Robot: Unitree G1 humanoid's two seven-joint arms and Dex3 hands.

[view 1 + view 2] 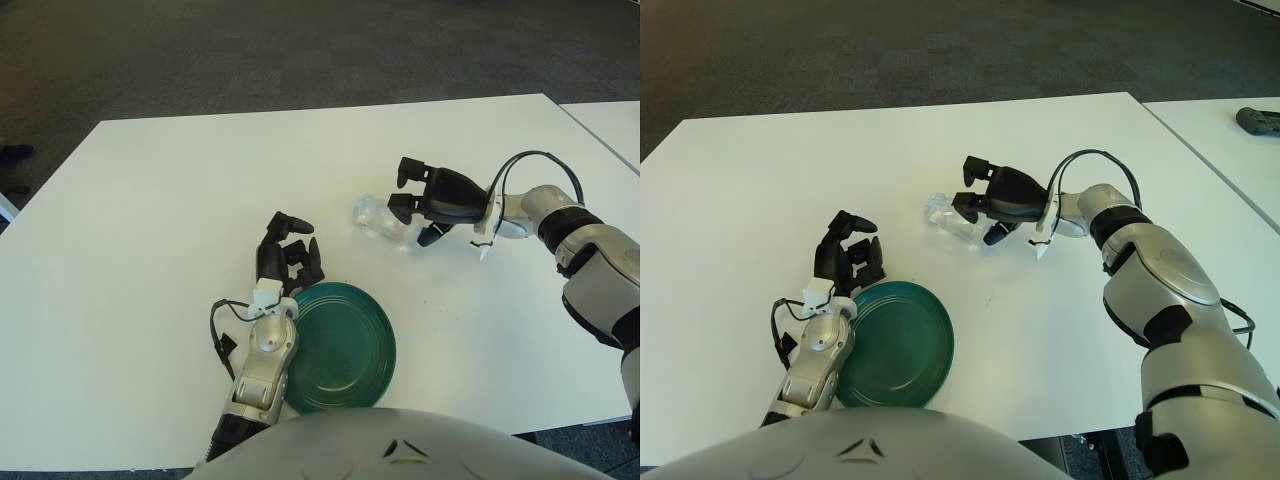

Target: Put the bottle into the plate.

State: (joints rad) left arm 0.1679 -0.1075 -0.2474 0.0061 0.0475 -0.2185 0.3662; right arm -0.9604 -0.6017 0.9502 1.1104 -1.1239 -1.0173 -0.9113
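A clear plastic bottle [378, 219] lies on its side on the white table [180, 200], right of centre. My right hand [418, 203] reaches in from the right and hovers at the bottle's right end. Its fingers are spread: one is raised, another sits near the bottle's top, and the thumb is at the near side. No firm grasp shows. The dark green plate [345, 350] sits near the table's front edge with nothing in it. My left hand [288, 262] shows at the plate's far left rim, fingers relaxed and pointing upward, holding nothing.
A second white table [612, 125] stands to the right across a narrow gap, with a dark object [1260, 120] on it. A black cable [530, 165] loops over my right wrist. Dark carpet lies beyond the far edge.
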